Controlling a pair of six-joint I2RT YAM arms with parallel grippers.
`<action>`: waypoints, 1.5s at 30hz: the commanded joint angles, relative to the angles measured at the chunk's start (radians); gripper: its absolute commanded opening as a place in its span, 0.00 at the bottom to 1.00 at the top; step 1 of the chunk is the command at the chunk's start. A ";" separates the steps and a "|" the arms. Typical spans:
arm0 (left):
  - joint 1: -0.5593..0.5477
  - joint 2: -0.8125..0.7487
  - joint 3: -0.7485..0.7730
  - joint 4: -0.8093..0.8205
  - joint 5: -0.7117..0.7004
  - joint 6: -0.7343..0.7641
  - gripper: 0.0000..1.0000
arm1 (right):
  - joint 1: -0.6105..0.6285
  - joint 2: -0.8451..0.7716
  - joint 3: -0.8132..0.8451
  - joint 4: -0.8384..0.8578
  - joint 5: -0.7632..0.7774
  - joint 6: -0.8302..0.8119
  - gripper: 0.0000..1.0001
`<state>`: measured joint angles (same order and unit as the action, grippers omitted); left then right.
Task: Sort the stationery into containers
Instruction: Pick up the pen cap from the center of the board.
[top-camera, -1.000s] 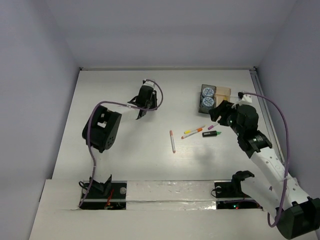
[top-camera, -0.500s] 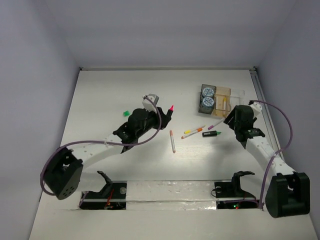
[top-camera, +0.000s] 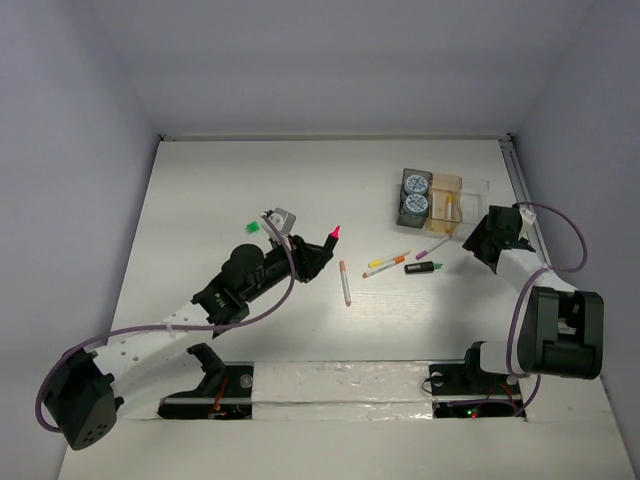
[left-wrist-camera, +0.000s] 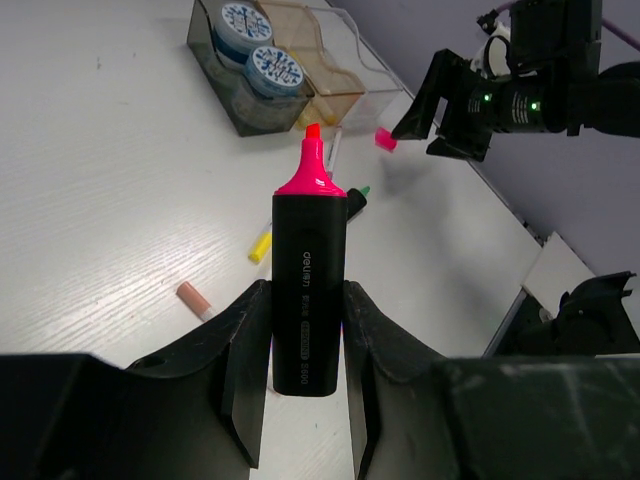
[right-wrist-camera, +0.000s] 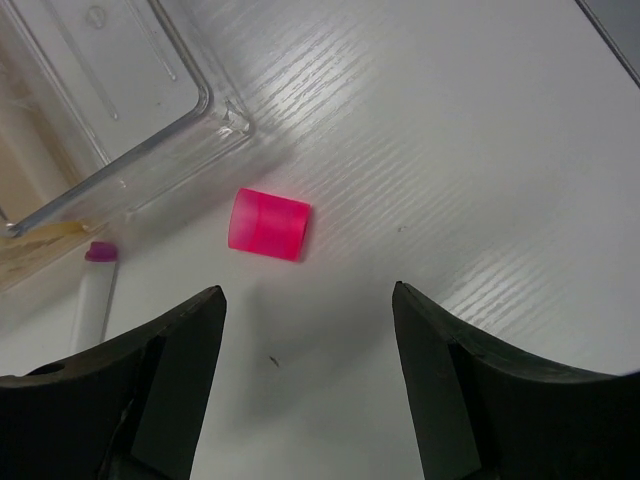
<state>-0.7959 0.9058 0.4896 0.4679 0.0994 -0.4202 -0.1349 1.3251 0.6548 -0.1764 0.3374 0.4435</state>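
My left gripper (top-camera: 318, 252) is shut on a black highlighter (left-wrist-camera: 308, 290) whose pink tip (top-camera: 335, 232) is bare, and holds it above the table's middle. My right gripper (right-wrist-camera: 308, 300) is open and empty, low over a loose pink cap (right-wrist-camera: 270, 224) that also shows in the left wrist view (left-wrist-camera: 384, 140). The row of trays (top-camera: 445, 186) stands at the back right with two blue-white rolls (top-camera: 415, 194) in the dark grey one. A pink-white pen (top-camera: 345, 282), a yellow pen, an orange pen (top-camera: 386, 263), a purple pen (top-camera: 432, 247) and an uncapped green highlighter (top-camera: 423, 267) lie on the table.
A small green piece (top-camera: 254, 226) lies on the table beside my left arm. The clear tray's corner (right-wrist-camera: 225, 115) is just behind the pink cap, and the purple pen's end (right-wrist-camera: 98, 270) lies to its left. The right wall runs close to my right gripper (top-camera: 478, 240).
My left arm has unfolded from the back and now holds the uncapped highlighter over the middle, slightly nearer than half a second ago. My right gripper has drawn back to the right.
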 joint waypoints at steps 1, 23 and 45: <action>-0.011 0.013 -0.016 0.049 0.051 0.006 0.00 | -0.026 0.039 0.046 0.071 -0.060 -0.042 0.74; -0.011 0.051 -0.020 0.087 0.092 0.006 0.00 | -0.026 0.220 0.095 0.137 -0.077 -0.051 0.58; -0.011 0.035 -0.020 0.069 0.028 0.012 0.00 | 0.186 -0.045 0.111 -0.073 -0.069 -0.071 0.32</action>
<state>-0.8032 0.9619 0.4713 0.4900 0.1631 -0.4202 -0.0750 1.3613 0.7219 -0.1692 0.2852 0.3935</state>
